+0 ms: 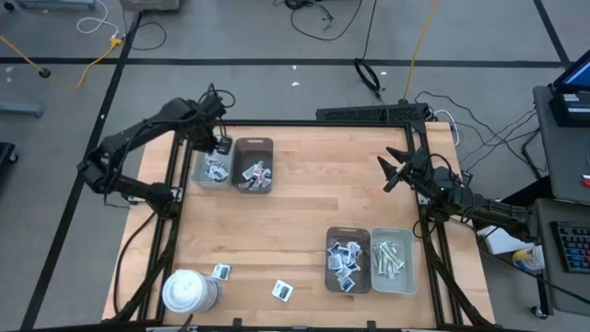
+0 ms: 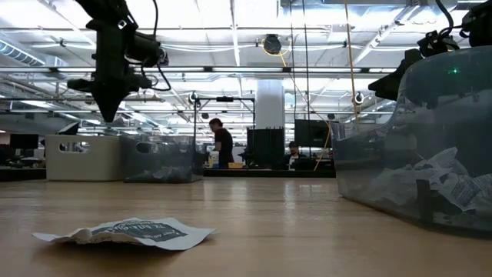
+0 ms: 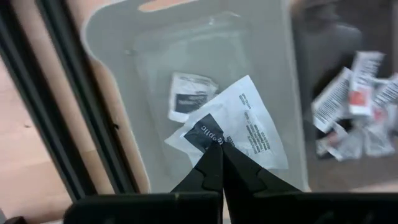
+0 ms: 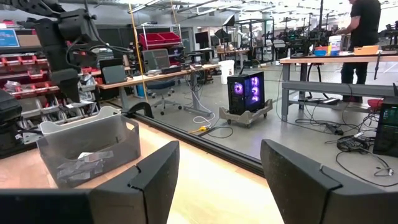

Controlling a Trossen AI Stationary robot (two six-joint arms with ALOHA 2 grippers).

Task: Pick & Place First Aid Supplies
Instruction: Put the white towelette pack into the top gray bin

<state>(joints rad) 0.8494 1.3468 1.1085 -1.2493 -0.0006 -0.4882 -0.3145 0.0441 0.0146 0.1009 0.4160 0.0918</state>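
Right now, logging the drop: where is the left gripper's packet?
The packet hangs pinched in the shut left gripper over the grey tray at the table's far left, beside the brown tray.

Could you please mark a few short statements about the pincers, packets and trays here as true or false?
1. The left pincer is shut on a white packet above a grey tray. True.
2. The right pincer grips a packet. False: it is open and holds nothing.
3. Two packets lie loose on the table near the white cylinder. True.
4. The white cylinder stands inside a tray. False: it stands on the table itself.
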